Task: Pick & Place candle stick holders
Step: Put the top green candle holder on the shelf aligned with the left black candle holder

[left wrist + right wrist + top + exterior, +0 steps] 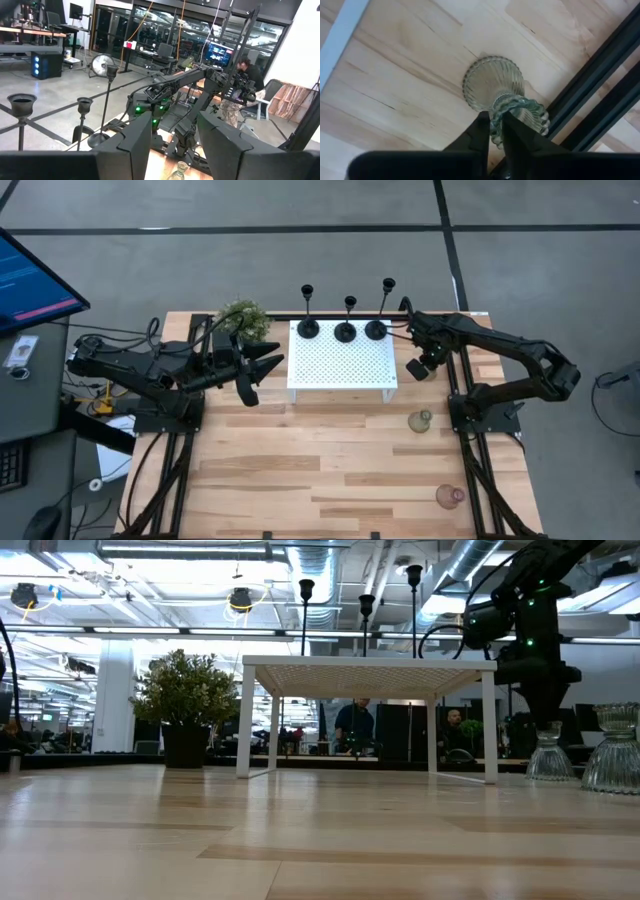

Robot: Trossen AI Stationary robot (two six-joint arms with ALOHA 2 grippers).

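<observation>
Three black thin-stemmed candle stick holders (345,328) stand by their round bases along the far edge of a white perforated stand (342,365); they also show in the left wrist view (84,107). My right gripper (420,367) is just right of the stand, shut on a pale green glass holder (495,85). A second pale green holder (421,421) and a pink one (450,496) stand on the table nearer the front. My left gripper (262,375) is open and empty, left of the stand. My right gripper pinches the pale green holder's twisted top rim (496,122) between its two fingers, at one side of the mouth. The fingers come from above, pointing down. The holder stands upright below them, and its flared base (550,772) appears to rest on the table.
A small bushy green plant (242,317) stands at the stand's far left corner, behind my left gripper. Dark frame rails (600,75) run along the table's right side close to the held holder. Bare wood lies in front of the stand.
</observation>
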